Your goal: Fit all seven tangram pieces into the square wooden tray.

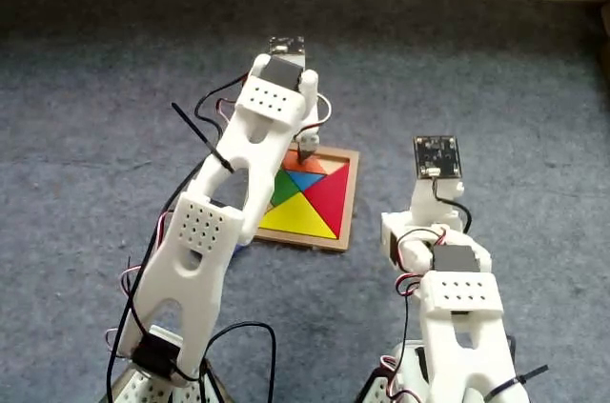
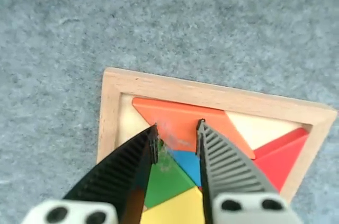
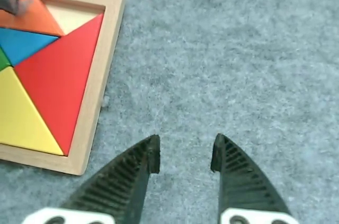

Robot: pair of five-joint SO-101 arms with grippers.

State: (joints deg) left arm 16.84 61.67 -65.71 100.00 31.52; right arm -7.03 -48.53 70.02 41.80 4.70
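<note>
The square wooden tray point(image 1: 349, 201) lies on the carpet with red point(image 1: 330, 195), yellow point(image 1: 300, 218), blue point(image 1: 305, 180) and green point(image 1: 283, 191) pieces flat inside. In the left wrist view an orange piece point(image 2: 183, 118) lies along the tray's far edge point(image 2: 212, 92), with bare wood point(image 2: 259, 128) on either side of it. My left gripper point(image 2: 177, 136) is open, its tips resting down on the orange piece near the blue one point(image 2: 186, 159). My right gripper point(image 3: 185, 154) hangs open over bare carpet, to the right of the tray point(image 3: 108, 49), holding nothing.
Grey-blue carpet point(image 1: 496, 89) covers the whole table around the tray. The left arm point(image 1: 238, 184) stretches over the tray's left side and hides part of it. The right arm point(image 1: 448, 279) stands near the front right.
</note>
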